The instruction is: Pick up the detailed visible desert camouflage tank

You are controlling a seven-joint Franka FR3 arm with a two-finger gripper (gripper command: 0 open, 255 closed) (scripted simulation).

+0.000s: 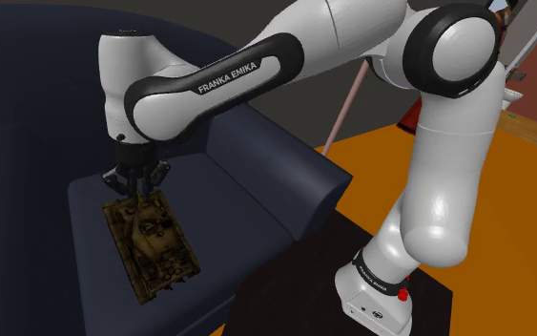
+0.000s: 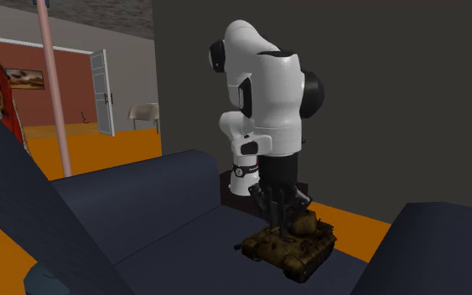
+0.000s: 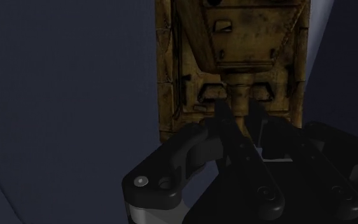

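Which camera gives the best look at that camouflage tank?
The shoulder view: nearly the whole tank shows from above on the sofa. The second exterior view shows its side; the wrist view, part of its hull and barrel.

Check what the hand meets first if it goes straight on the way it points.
The tank. The hand points straight down onto its barrel, seemingly already at it; the sofa lies beneath.
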